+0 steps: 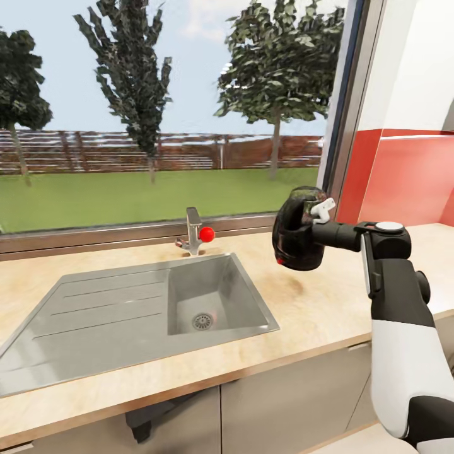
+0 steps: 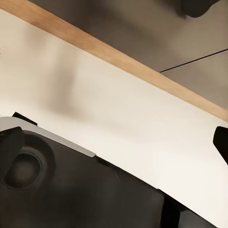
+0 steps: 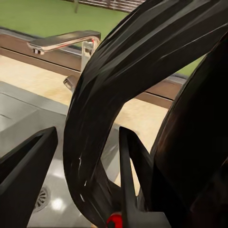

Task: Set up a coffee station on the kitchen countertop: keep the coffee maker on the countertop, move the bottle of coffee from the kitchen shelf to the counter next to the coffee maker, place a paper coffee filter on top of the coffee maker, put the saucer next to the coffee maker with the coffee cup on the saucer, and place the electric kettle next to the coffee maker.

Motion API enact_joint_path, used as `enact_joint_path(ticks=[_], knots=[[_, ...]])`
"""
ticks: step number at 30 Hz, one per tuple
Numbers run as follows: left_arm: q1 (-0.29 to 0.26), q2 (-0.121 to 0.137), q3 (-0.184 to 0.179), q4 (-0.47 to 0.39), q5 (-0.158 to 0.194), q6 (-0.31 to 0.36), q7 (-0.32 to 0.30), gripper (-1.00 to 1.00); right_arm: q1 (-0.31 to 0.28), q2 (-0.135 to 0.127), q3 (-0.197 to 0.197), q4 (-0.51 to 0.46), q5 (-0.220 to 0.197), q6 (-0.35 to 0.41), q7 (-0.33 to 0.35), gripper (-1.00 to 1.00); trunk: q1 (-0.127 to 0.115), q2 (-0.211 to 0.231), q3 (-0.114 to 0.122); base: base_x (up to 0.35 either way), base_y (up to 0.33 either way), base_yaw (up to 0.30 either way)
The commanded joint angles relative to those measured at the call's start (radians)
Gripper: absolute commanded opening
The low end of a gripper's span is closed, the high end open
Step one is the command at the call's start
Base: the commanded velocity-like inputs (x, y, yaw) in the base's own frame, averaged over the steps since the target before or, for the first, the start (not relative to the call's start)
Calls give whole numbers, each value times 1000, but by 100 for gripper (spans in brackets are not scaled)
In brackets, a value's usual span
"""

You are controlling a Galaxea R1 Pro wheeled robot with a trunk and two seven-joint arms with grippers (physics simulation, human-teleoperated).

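Note:
The electric kettle (image 1: pixel 296 243), rounded clear glass with a black base and lid, hangs a little above the kitchen countertop (image 1: pixel 315 302), just right of the sink. My right gripper (image 1: pixel 318 222) is shut on its black curved handle (image 3: pixel 95 109). In the right wrist view the two dark fingers (image 3: pixel 33 161) stand on either side of that handle, and the kettle's red switch (image 3: pixel 114 221) shows below them. In the left wrist view my left gripper (image 2: pixel 121 130) shows two dark fingertips (image 2: pixel 221 142) far apart with nothing between them, low beside the cabinet front.
An inset steel sink (image 1: pixel 126 315) with a drain board takes up the left half of the worktop. A faucet (image 1: pixel 192 230) with a red knob stands behind it, under a wide window. A red wall panel (image 1: pixel 403 176) bounds the right. Grey cabinet fronts (image 1: pixel 284 403) run below.

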Motion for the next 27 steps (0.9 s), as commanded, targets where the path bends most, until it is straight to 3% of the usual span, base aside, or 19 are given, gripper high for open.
enact_joint_path(ticks=[1,11,23,27], knots=[[0,0,8,-1,-6,-2,-3,100,-1,-2,-1,-1,4,5,16,-100,0,-1,-1,0,0,0],[0,0,7,-1,-6,-2,-3,100,-1,-6,-1,-1,4,5,29,-100,0,-1,-1,-19,0,0],[0,0,7,-1,-6,-1,-3,100,-1,-6,0,-1,4,5,31,-100,0,-1,-1,-296,0,12],[0,0,7,-1,-6,0,-3,100,-1,-6,0,-1,4,5,32,-100,0,-1,-1,-74,0,59]])
